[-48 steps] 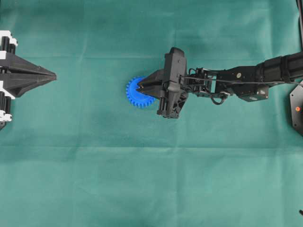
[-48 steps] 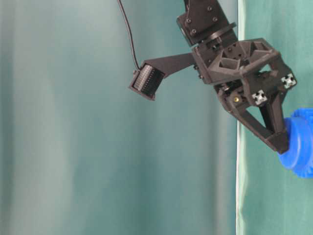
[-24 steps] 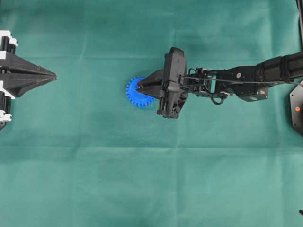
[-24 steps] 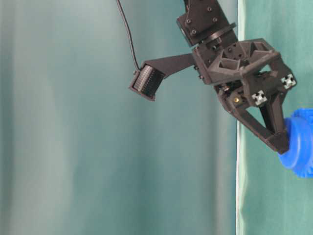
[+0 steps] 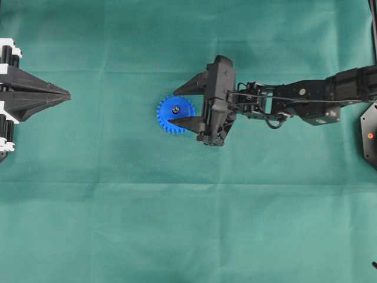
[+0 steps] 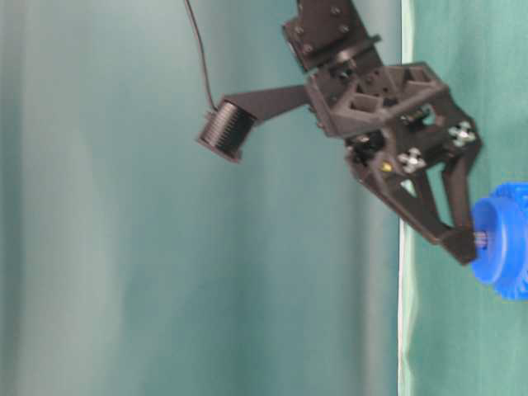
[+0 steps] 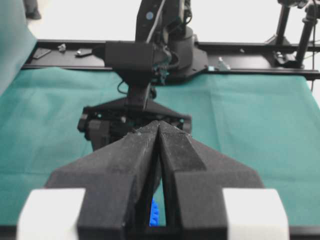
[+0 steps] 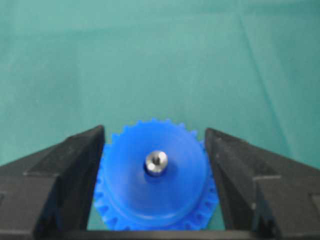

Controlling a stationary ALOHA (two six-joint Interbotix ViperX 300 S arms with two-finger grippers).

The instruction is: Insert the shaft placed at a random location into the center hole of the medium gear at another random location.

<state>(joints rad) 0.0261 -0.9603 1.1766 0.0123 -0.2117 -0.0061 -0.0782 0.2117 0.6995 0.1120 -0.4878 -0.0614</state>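
Note:
The blue medium gear lies flat on the green cloth near the middle. The silver shaft stands upright in its center hole; the right wrist view shows its round top in the hub of the gear. My right gripper is open, one finger on each side of the gear, touching nothing. In the table-level view the gripper hangs just over the gear. My left gripper is shut and empty at the far left edge.
The green cloth covers the whole table. The right arm stretches in from the right edge. A black frame and the arm's base stand beyond the cloth in the left wrist view.
My right gripper has opened, leaving the shaft standing in the gear's hole. The fingers have spread to either side of the gear. The left arm has not moved.

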